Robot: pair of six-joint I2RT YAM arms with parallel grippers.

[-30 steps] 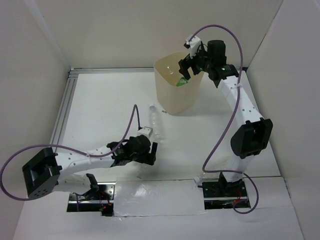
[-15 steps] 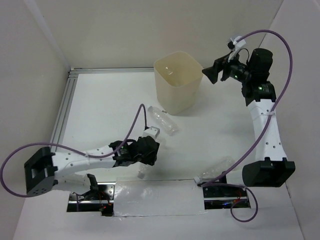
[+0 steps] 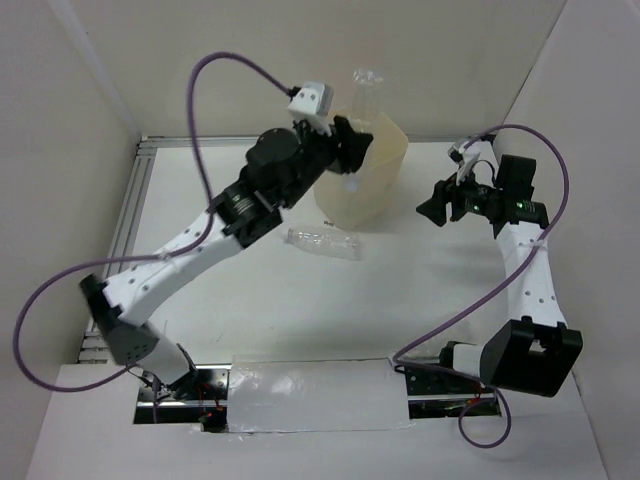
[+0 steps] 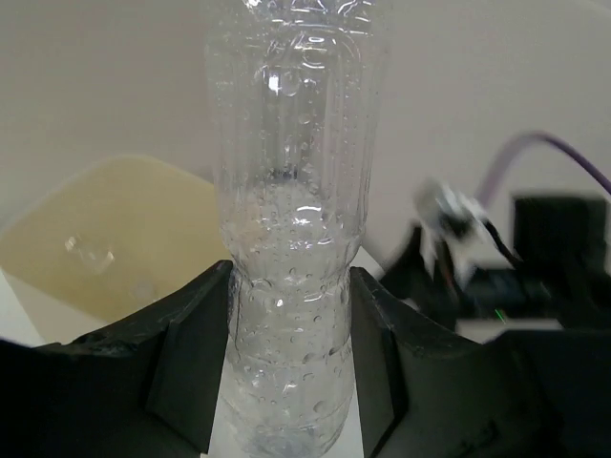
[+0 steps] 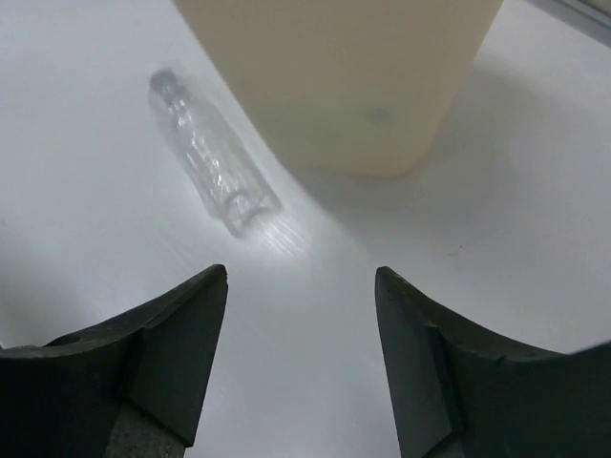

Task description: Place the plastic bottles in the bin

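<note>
The left gripper (image 4: 291, 324) pinches a clear bumpy bottle (image 4: 291, 172) over the smooth cream bin (image 3: 378, 195); the right gripper (image 5: 301, 286) gapes empty, with a ribbed bottle (image 5: 210, 162) lying at the bin's 7 o'clock

The left gripper (image 4: 289, 367) clamps a clear bottle (image 4: 291, 219) low on its body, the cream bin (image 4: 124, 239) beyond.

No readable text, labels or numbers anywhere.

White table (image 3: 380, 280), metal rail (image 3: 126, 220) along its left edge, plain beige walls (image 3: 450, 60)
</note>
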